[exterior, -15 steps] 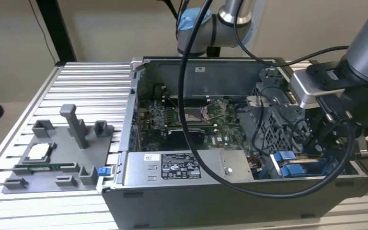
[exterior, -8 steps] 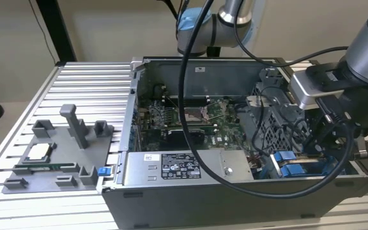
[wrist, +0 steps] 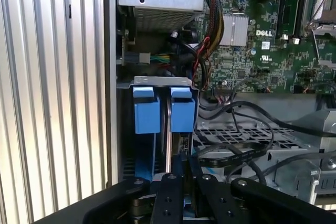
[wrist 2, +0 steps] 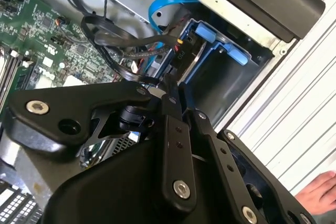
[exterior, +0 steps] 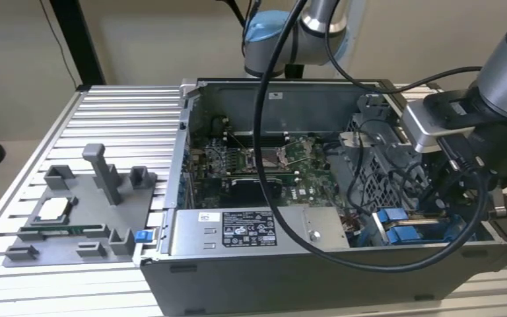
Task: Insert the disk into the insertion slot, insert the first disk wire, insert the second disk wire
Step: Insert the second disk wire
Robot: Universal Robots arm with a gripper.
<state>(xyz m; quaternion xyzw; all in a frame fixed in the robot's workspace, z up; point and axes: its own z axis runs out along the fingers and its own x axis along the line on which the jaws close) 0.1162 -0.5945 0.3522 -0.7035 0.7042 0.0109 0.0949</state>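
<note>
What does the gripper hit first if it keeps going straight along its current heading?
Likely the blue plastic frame seated in the drive cage: the gripper points straight at it in the first wrist view. The gap between them is unclear.

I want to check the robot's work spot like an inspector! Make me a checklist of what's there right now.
Surface: ribbed metal table; open computer case stands on it.
Job's things: insertion slot with blue rails at the case's corner; a thin silver edge between the rails may be the disk, cannot tell for sure.
Clutter: grey fixture tray on the exterior view's left; grey power-supply box and green motherboard inside the case.
Hand: hand hangs right over the slot, jaws close together; what they hold is hidden.
Cables: black cables looped beside the slot; blue ribbon cable.
Surroundings: a person's fingers rest on the table edge.
</note>
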